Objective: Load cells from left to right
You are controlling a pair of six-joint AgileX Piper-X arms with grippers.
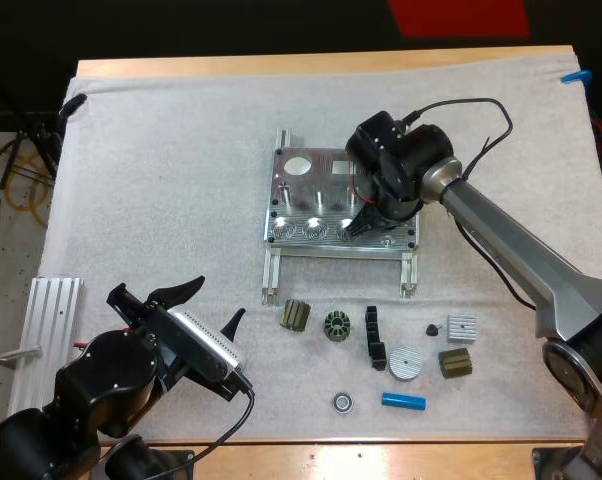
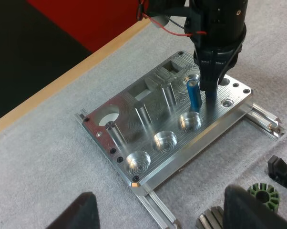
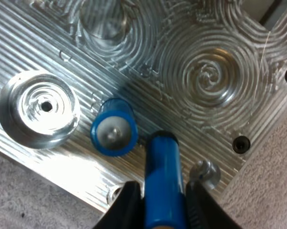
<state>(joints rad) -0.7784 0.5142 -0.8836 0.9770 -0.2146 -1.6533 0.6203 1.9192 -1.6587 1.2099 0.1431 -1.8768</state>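
Clamped from both sides between the fingers of the right gripper (image 3: 160, 193), the held cell (image 3: 163, 176), a bright blue cylinder, hangs over the front right part of the metal fixture (image 3: 205, 76). Just beside its lower end, a standing cell (image 3: 113, 133) is upright with its silver cap facing up; it appears to sit in a hole of the fixture, though the seat itself is hidden. Next to that cell on the far side from the gripper lies an empty round pocket (image 3: 38, 107). The high view places the fixture at the centre of the white mat (image 1: 161, 180). Nearer the arms, a loose cell (image 1: 403, 401) lies flat on the mat among small dark parts (image 1: 336, 325). The left gripper (image 1: 209, 305) hovers above the mat, well apart from the fixture, its fingers (image 2: 258, 207) spread and clear of everything.
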